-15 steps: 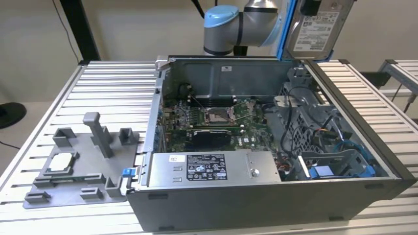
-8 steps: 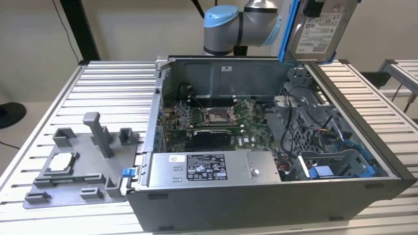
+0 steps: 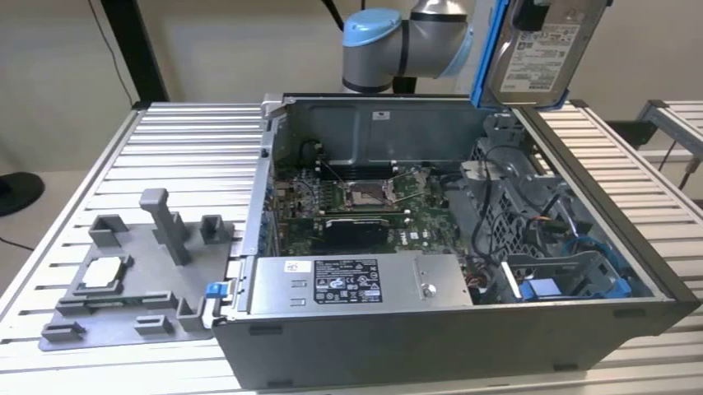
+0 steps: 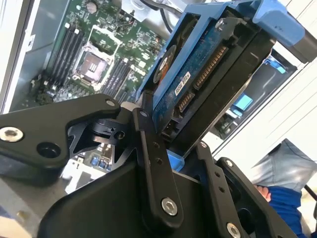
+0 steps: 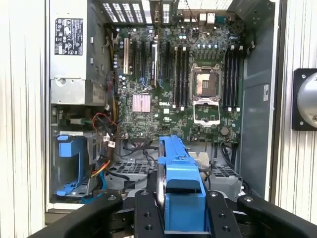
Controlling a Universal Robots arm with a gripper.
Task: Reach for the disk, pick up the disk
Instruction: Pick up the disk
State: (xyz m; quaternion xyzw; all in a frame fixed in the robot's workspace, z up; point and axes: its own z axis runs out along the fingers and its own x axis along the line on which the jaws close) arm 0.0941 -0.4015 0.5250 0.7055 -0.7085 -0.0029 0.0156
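With black gripper [image 4: 171, 144] clamped on silver metal disk with blue plastic bracket [image 3: 538, 49], lifted clear at upper right above open grey computer case [image 3: 462, 329], apparently already extracted.

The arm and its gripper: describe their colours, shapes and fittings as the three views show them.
In the exterior view the arm is a thick silver-grey tube ending in a round joint with a light blue cap. In both wrist views the gripper is matt black: flat, angular finger links pinned with silver screws, and a broad black bracket with round bolt holes. No cables or markings can be made out on it.
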